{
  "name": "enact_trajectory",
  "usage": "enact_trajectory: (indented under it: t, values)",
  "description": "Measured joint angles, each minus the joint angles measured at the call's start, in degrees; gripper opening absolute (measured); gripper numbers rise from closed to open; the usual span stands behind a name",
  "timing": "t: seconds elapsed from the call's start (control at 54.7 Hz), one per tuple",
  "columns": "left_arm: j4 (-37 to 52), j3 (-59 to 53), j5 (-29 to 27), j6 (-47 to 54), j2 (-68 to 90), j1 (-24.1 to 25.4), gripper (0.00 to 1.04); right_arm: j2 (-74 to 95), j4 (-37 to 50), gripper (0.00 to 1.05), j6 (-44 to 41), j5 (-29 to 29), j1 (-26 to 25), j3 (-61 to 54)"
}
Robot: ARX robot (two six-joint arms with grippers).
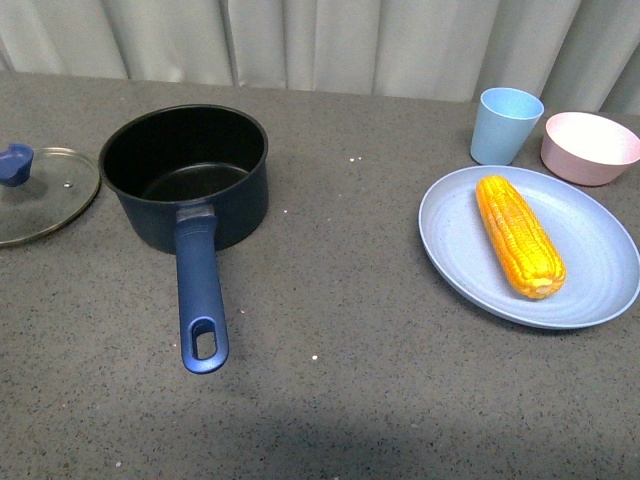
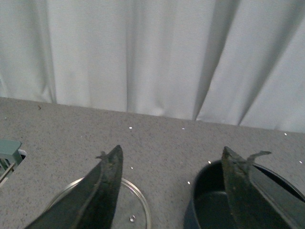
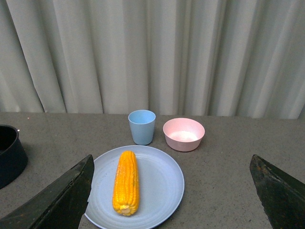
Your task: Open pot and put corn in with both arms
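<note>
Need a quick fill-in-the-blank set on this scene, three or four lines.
1. The corn lies on the blue ____.
2. The lid lies on the table, ____ of the pot in the front view.
3. The bowl beside the cup is ____.
4. The left gripper and right gripper are both ____.
Missing: plate; left; pink; open.

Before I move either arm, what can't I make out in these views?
- Front view: the glass lid is cut off by the left edge.
- Left wrist view: the fingers of the left hand cover parts of the lid and the pot. A teal object at the edge is unidentifiable.
- Right wrist view: the edge cuts off most of the pot.
</note>
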Motion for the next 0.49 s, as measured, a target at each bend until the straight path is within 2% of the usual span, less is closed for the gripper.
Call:
enact_trajectory:
  t: [0.201, 0.256, 0.493]
  values:
    - [-0.31, -13.07, -2.91, 0.92, -12.59, -3.17, 0.16, 0.00, 0.00, 0.96, 0.00, 0.02, 0.00, 0.00]
    - [-3.78, -15.43, -3.72, 0.87, -17.55, -3.82, 0.04, 0.00, 0.00, 0.96, 0.00, 0.00, 0.00, 0.00]
    - [-10.32, -21.68, -5.40, 1.14, -31.26, -5.77, 0.04, 0.00, 0.00, 0.96, 0.00, 0.02, 0.00, 0.00]
